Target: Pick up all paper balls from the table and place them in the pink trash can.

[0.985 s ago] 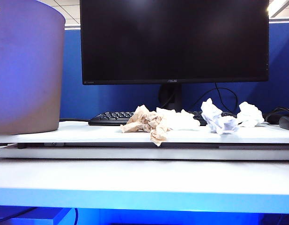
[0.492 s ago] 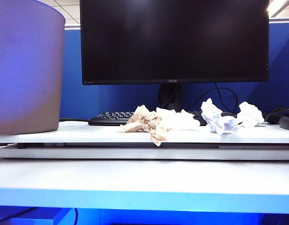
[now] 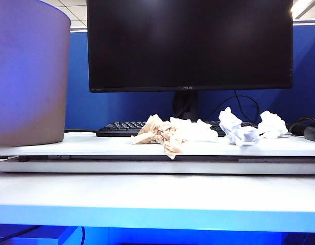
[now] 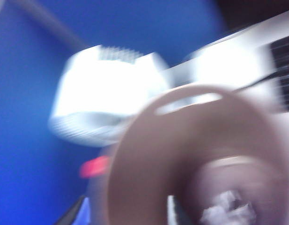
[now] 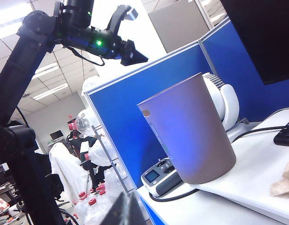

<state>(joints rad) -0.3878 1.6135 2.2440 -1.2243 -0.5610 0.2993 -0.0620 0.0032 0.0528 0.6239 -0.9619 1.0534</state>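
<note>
The pink trash can (image 3: 29,76) stands at the table's (image 3: 157,191) left end. A tan paper ball (image 3: 156,131) and three white ones (image 3: 197,130) (image 3: 237,130) (image 3: 273,124) lie in front of the monitor. No arm shows in the exterior view. In the right wrist view my left gripper (image 5: 137,35) hangs open above the trash can (image 5: 191,136), with nothing between its fingers. The blurred left wrist view looks down into the trash can (image 4: 149,154), where a white paper ball (image 4: 228,211) lies at the bottom; the left gripper (image 4: 125,215) is open. My right gripper (image 5: 126,212) is shut and empty, off the table's near corner.
A black monitor (image 3: 190,43), keyboard (image 3: 119,127) and mouse (image 3: 311,132) stand behind the balls, with cables. A grey handheld device (image 5: 158,178) and its cable lie next to the can. A white rounded appliance (image 5: 224,101) stands behind it by the blue partition.
</note>
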